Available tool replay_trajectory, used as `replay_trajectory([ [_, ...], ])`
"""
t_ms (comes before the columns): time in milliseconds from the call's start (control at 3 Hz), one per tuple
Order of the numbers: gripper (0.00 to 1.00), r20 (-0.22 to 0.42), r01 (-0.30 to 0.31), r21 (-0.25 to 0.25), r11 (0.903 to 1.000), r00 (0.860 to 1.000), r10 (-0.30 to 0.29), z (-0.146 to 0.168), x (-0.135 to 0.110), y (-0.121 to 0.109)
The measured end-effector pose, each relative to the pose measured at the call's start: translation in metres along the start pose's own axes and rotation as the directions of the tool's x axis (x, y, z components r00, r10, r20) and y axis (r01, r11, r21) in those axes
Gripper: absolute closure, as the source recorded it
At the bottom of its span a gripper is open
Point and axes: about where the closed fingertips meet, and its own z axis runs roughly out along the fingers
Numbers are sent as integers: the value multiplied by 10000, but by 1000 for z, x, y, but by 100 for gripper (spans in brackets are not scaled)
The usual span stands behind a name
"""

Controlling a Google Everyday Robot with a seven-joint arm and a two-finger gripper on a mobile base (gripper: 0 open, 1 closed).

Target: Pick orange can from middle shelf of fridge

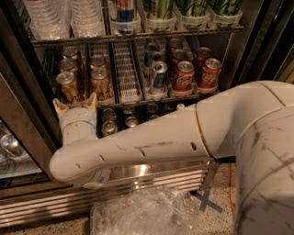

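Observation:
The fridge (138,172) stands open. Its middle shelf (126,98) holds orange cans in the two left lanes, an empty lane, then blue-and-silver cans (158,75) and red cans (183,75). The front orange can (69,87) stands in the far-left lane, and another orange can (101,83) stands beside it. My gripper (76,103) is at the shelf's front edge, just below these two cans. Its fingers (59,106) are spread apart and hold nothing.
The top shelf holds clear bottles (50,18) and tall green cans (193,9). The lower shelf holds small silver cans (131,121). The open glass door (18,151) stands at the left. A clear plastic bin (151,213) lies on the floor. My arm (183,133) crosses the fridge front.

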Motion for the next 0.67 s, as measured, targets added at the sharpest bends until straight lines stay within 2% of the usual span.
replay_trajectory([
  [667,20,539,120,120,9999,9985,-126,16,-13,2],
])
